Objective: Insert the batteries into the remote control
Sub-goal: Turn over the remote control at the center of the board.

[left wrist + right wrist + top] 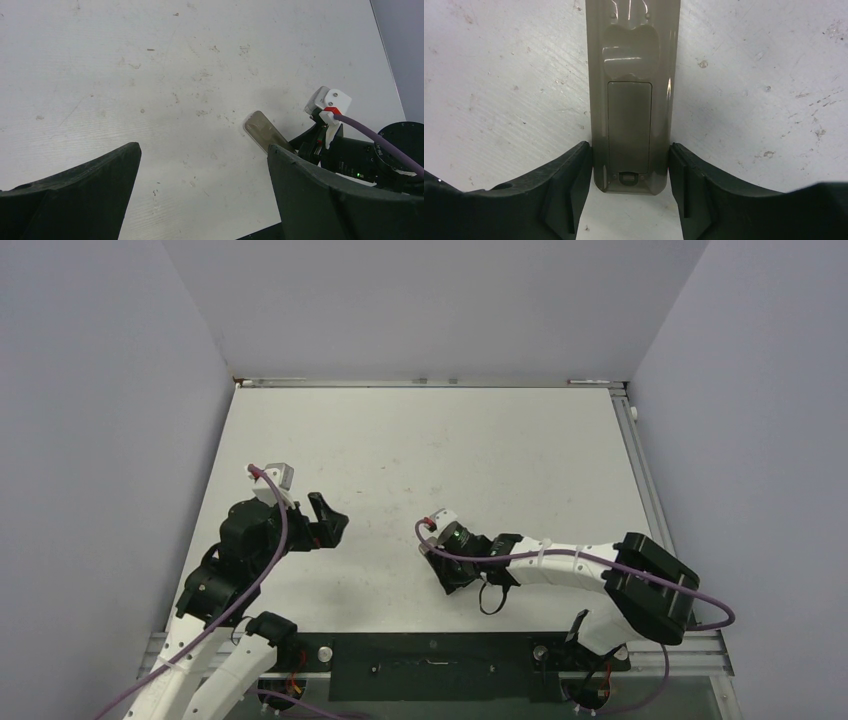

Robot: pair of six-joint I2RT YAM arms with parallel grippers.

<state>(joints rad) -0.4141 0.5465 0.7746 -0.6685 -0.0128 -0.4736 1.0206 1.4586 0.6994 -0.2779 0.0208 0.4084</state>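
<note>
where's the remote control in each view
top external: mostly hidden under the right end effector.
left wrist: right of centre, remote control poking out from under that end effector.
right wrist: centre, back up, between the fingers.
shared landmark: the right end effector.

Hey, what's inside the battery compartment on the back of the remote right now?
The remote control lies back up, and its battery cover is closed over the recess. Whatever is inside is hidden by that cover. No batteries show in any view.
</note>
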